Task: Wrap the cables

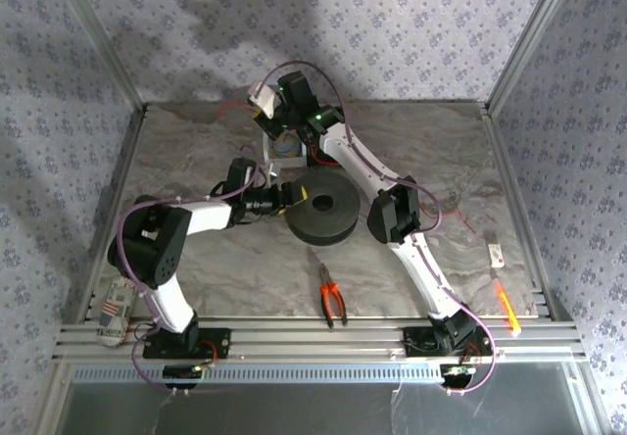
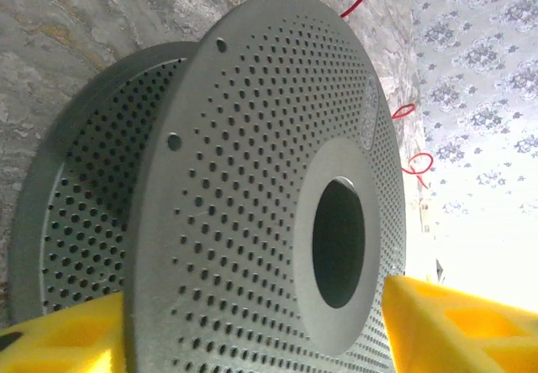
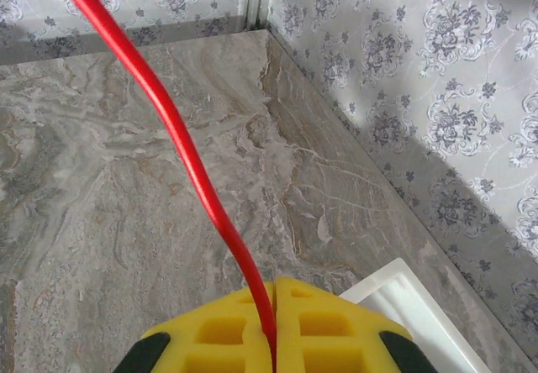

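Between the clenched fingers of the right gripper (image 3: 273,331), hold the red cable (image 3: 187,154) pinched and slack, then lead it to the perforated grey spool (image 2: 252,138) flanked by the left gripper (image 2: 261,323), clamped or not cannot tell, before winding.

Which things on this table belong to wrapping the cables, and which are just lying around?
For the job: red cable, clamped in the right gripper; perforated spool, probably the wrapping core.
Lying about: pliers; white tray.
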